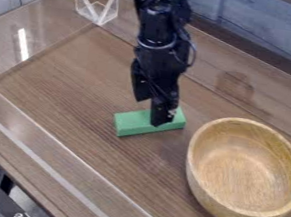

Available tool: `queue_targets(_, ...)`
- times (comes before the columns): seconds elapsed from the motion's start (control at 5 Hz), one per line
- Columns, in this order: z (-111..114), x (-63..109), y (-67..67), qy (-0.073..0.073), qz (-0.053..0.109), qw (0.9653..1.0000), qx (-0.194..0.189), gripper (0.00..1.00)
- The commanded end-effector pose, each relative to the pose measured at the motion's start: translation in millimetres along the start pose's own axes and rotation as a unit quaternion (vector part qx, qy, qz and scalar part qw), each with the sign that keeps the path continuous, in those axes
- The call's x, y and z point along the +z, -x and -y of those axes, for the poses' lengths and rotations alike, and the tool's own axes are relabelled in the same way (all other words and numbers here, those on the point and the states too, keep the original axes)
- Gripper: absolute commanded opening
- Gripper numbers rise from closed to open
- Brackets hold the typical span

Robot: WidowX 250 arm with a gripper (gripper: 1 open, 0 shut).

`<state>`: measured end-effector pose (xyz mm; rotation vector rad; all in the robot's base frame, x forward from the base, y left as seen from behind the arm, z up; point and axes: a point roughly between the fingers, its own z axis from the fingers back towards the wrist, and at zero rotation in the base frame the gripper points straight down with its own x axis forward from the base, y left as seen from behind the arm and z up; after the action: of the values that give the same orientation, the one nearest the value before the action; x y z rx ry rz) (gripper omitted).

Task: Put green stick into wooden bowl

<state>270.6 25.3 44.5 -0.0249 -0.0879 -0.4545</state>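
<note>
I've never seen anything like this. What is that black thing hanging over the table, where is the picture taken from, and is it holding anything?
The black thing is a robot arm, and its tip is a gripper with two jaws that open and shut like tongs. The single camera looks down at the wooden table from in front and above. Clear plastic walls fence the table in. On it lie a small green stick and, to the right, a round wooden bowl, empty. The jaws stand open, pointing down right over the stick's far end. Nothing is held: the stick lies flat on the table.
</note>
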Motion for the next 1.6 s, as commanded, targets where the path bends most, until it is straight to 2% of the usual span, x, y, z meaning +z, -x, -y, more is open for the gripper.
queue_targets(0.0,-14,-0.9,-6.0,-0.009,0.018,0.9995,-0.023,1.00)
queue_targets(0.4,0,-2.8,-3.1,-0.006,0.015,0.9994,-0.030,1.00)
queue_targets(0.8,-7,-16.6,-20.5,-0.004,0.013,0.9993,-0.034,1.00)
queue_targets(1.4,-6,-13.0,-2.8,0.010,0.018,0.9998,-0.005,1.00)
